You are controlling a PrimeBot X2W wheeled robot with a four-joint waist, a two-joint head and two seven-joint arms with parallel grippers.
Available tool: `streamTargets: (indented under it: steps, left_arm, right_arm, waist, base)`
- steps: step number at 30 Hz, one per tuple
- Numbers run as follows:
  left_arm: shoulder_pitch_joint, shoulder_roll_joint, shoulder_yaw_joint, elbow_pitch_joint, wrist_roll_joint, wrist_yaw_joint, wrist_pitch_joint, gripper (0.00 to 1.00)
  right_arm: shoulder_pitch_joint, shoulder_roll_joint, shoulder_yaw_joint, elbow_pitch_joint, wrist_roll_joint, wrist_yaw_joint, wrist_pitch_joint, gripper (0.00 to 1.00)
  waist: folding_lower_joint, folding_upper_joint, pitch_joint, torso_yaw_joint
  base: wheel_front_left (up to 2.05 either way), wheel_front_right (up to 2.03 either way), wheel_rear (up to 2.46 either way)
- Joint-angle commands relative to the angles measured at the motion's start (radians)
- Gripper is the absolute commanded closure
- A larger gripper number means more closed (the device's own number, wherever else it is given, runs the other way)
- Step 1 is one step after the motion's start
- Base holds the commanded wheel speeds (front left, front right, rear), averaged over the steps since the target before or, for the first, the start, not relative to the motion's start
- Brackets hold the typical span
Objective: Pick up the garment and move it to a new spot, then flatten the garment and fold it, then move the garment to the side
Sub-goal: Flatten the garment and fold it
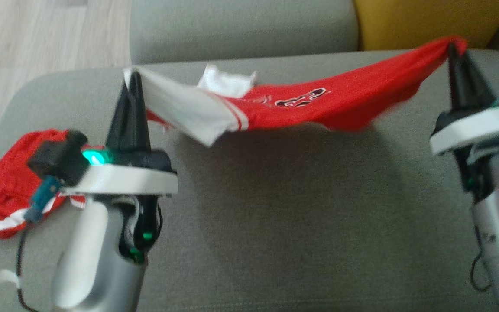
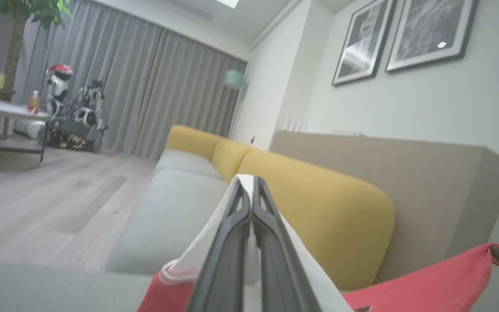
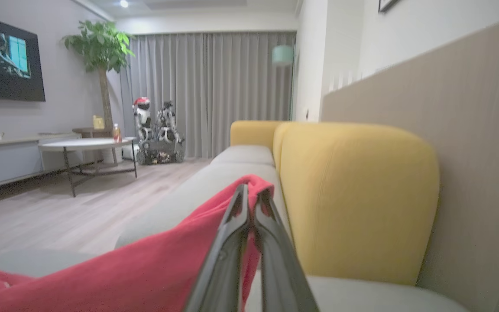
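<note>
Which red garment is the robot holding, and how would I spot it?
Find the grey sofa seat in front of the yellow back cushion. Above it a red garment hangs stretched between the robot's two shut jaws. Unlike the other red garment, crumpled on the seat's left end, it is lifted, with a broad white end and a black-and-white logo.

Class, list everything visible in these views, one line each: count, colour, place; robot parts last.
sofa seat: one, grey, foreground
held garment: one, red and white, stretched in the air above the seat
second garment: one, red with white stripes, crumpled at the seat's left
backrest cushions: at least two, yellow, behind the seat
framed pictures: two, dark, on the pale wall
round table: one, pale-topped, on wooden floor
tree: one, green, beside grey curtains
left gripper: one, dark, shut on garment's white end
right gripper: one, dark, shut on garment's red end
</note>
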Motion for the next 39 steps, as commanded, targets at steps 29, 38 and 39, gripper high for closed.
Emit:
streamTargets:
  steps: [29,38,39]
  left_arm:
    - [-0.815,0.066,0.134,0.027,-0.115,0.057,0.354,1.00]
    - [-1.198,0.062,0.159,0.398,-0.072,0.020,0.105,1.00]
    - [-1.212,0.060,0.161,0.427,-0.073,0.015,0.082,1.00]
  right_arm:
    - [-0.512,-0.065,-0.108,-0.245,-0.073,-0.001,0.400,1.00]
    - [-0.923,-0.104,-0.087,0.164,-0.056,-0.001,0.099,1.00]
    - [-0.936,-0.103,-0.083,0.199,-0.050,-0.001,0.062,1.00]
  waist:
    - [0.0000,-0.0001,0.333,-0.043]
    - [0.0000,-0.0001,0.485,0.016]
    - [0.0000,-0.0001,0.491,0.022]
  base:
    - [0.00,0.00,0.00]
    - [0.00,0.00,0.00]
    - [0.00,0.00,0.00]
